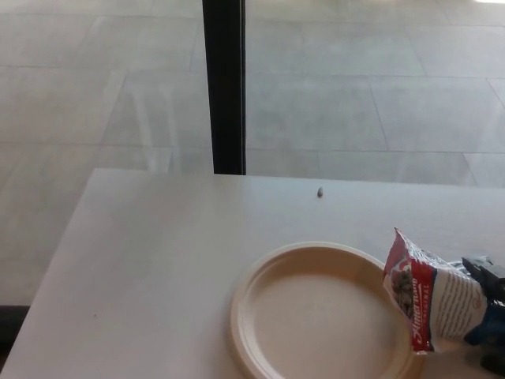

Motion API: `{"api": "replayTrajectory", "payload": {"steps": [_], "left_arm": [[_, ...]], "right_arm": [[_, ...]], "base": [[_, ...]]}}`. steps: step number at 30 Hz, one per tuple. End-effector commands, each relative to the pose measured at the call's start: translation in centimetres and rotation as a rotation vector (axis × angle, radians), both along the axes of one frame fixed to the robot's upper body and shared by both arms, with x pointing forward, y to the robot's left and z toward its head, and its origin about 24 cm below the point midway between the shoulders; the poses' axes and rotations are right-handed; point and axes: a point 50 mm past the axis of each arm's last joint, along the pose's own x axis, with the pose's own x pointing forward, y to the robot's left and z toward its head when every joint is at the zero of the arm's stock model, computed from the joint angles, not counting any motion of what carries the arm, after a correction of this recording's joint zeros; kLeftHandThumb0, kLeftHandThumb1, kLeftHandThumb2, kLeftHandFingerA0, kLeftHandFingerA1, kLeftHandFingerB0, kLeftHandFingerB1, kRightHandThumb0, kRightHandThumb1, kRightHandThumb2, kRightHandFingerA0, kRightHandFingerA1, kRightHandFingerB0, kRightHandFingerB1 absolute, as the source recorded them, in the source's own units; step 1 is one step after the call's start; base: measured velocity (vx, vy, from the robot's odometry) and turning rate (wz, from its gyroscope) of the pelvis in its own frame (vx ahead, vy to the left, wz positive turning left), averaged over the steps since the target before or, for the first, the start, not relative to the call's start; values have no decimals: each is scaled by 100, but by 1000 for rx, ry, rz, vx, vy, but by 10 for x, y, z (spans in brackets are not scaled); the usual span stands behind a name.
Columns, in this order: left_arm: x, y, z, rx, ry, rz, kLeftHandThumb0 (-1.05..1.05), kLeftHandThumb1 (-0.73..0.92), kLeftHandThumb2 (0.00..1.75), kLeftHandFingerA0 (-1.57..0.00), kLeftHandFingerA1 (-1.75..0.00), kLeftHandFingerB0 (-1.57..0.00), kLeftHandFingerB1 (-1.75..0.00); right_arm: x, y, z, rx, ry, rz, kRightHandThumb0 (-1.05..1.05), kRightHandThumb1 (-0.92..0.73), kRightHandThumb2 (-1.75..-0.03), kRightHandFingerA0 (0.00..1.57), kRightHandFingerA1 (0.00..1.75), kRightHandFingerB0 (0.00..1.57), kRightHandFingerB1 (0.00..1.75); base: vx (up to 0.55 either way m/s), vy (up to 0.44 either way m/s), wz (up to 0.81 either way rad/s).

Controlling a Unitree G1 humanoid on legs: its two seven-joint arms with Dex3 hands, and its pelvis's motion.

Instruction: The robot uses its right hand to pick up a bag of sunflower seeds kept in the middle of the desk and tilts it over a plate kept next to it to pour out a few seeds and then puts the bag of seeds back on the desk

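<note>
Nearest, right edge: right hand (491, 316) barely in frame, dark fingers wrapped on the base end of the seed bag (432, 300), so it's clamped on the bag; how many fingers are on it, can't tell, mostly cropped. Left hand not in view. Bag is tipped over toward the left, red-and-white printed face up, torn silver top corner pointing up-left and sitting at the right rim of the plate (316, 316). Bag's lower left edge overlaps the plate rim; whether it's touching the rim or hanging just above it, can't tell. Plate is beige, round, near-centre of the white surface (150, 260), and its well looks bare, no seeds visible in it. Judgement: this is the tilt/pour step, grasp done, pour not yet producing anything on the plate. Next move likely calls for carrying the mouth further left so it's over the well rather than the rim, then rolling the wrist more so the opening drops below the bag's body; small angle steps, since only a few seeds are wanted and a loose bag can dump at once. Further back, one small dark speck (319, 191), probably a stray seed, lies near the far edge of the surface, well apart from the plate. Beyond that, a black vertical post (223, 87) and grey tiled floor (363, 87).
</note>
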Motion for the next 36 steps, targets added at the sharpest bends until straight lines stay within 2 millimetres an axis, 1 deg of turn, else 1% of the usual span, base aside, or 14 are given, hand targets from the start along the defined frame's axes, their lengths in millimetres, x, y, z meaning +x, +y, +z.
{"api": "replayTrajectory", "payload": {"steps": [1, 3, 4, 6, 12, 13, 15, 22, 27, 31, 32, 33, 34, 36], "left_arm": [[-3, 2, 1, 35, 5, 18, -76, 77, 64, -46, -54, -41, -37], [-3, 2, 1, 29, 0, 21, -76, 77, 63, -45, -53, -40, -36], [-3, 2, 1, 26, 0, 24, -75, 60, 100, -42, -62, -32, -50], [-2, 2, 1, 30, 2, 21, -75, 77, 64, -47, -53, -41, -36], [0, 2, 1, 35, 11, 13, -77, 77, 64, -46, -54, -41, -36], [0, 2, 1, 40, 9, 6, -76, 77, 64, -46, -55, -41, -37], [0, 2, 2, 45, 13, 2, -76, 77, 64, -48, -55, -42, -37], [-2, 3, 2, 60, 20, 7, -76, 78, 64, -47, -54, -44, -38], [-3, 2, 2, 65, 15, 4, -77, 78, 64, -45, -53, -42, -37], [-3, 1, 1, 64, 9, 10, -76, 78, 64, -46, -54, -43, -37], [-2, 1, 1, 63, 6, 11, -77, 77, 64, -44, -55, -43, -38], [-2, 1, 1, 64, 9, 8, -75, 61, 102, -39, -61, -33, -50], [-2, 1, 1, 65, 6, 4, -76, 78, 64, -42, -55, -42, -38], [-2, 2, 2, 68, 2, 3, -75, 78, 64, -42, -55, -42, -38]], "right_arm": [[2, -7, -10, -15, 205, -73, -80, -49, -79, 0, 3, 0, 2], [2, -5, -13, 11, 236, -71, -67, -41, -78, 3, 34, 0, 16], [2, -4, -15, 23, 257, -69, -61, -36, -74, 17, 50, 0, 22], [2, 1, -17, 50, 283, -47, -55, -37, -72, 33, 66, 0, 18], [1, 10, -23, 181, 269, 30, -34, -48, -59, 51, 65, 8, 24], [1, 10, -25, 214, 276, 24, -25, -39, -88, 62, 75, 0, 48], [0, 10, -25, 230, 275, 24, -30, -57, -57, 75, 75, 12, 30], [-3, 11, -27, 287, 191, 46, -26, -75, -62, 99, 96, 28, 30], [-3, 16, -27, 280, 124, 79, -30, -66, -86, 103, 109, 31, 45], [-2, 17, -28, 257, 97, 92, -22, -76, -63, 100, 125, 40, 34], [-2, 19, -28, 250, 76, 100, -20, -77, -65, 80, 160, 47, 38], [-2, 20, -29, 240, 51, 108, -21, -79, -62, 77, 169, 53, 40], [-2, 21, -31, 244, 49, 100, -19, -81, -62, 79, 174, 60, 43], [-1, 23, -34, 233, 40, 84, -18, -80, -71, 79, 171, 80, 55]], "base": [[0, 0, 0], [0, 0, 0], [0, 0, 0], [0, 0, 0], [0, 0, 0], [0, 0, 0], [0, 0, 0], [0, 0, 0], [0, 0, 0], [0, 0, 0], [0, 0, 0], [0, 0, 0], [0, 0, 0], [0, 0, 0]]}}
